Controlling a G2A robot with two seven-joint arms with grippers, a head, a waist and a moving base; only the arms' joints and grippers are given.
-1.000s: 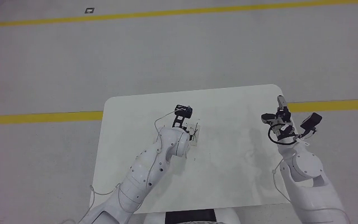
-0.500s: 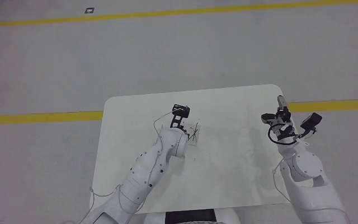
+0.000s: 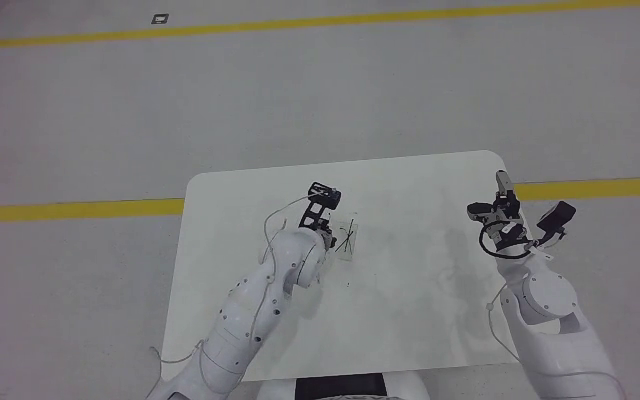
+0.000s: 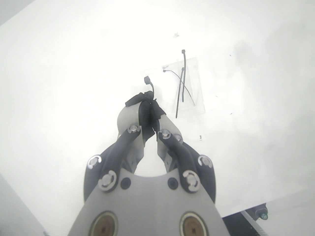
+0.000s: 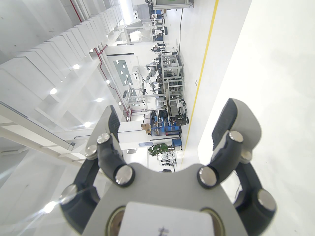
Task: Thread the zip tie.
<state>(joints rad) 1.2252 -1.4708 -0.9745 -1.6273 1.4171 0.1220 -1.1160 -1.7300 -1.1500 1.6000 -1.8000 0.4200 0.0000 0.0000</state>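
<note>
1. The left hand (image 4: 150, 104) hangs over the middle of the worktop (image 4: 73, 50), its dark-wrapped fingertips pressed together on a black zip tie (image 4: 151, 88). I judge the step in hand to be presenting this tie for threading, so the pinch should be firm enough that the thin strap cannot swivel.

2. The tie's square head sticks out past the fingertips, with a short run of strap below it. The tail end is hidden between the fingers, and I cannot tell how it runs. The left hand should turn the wrist so that the head's slot faces the right side of the worktop. The tail has to enter from the correct face, or it will not lock.

3. Just to the right of the left hand, a clear plastic sheet (image 4: 195, 79) lies flat with several spare zip ties (image 4: 183, 74) crossed on it. The held tie should be lifted well clear, so that it does not snag on them.

4. Farther right, at the worktop's right edge, the right hand (image 5: 169, 106) is raised with its fingers spread and nothing between them. It probably needs to come across, pinch the free tail near its tip and feed it in straight and slowly.
</note>
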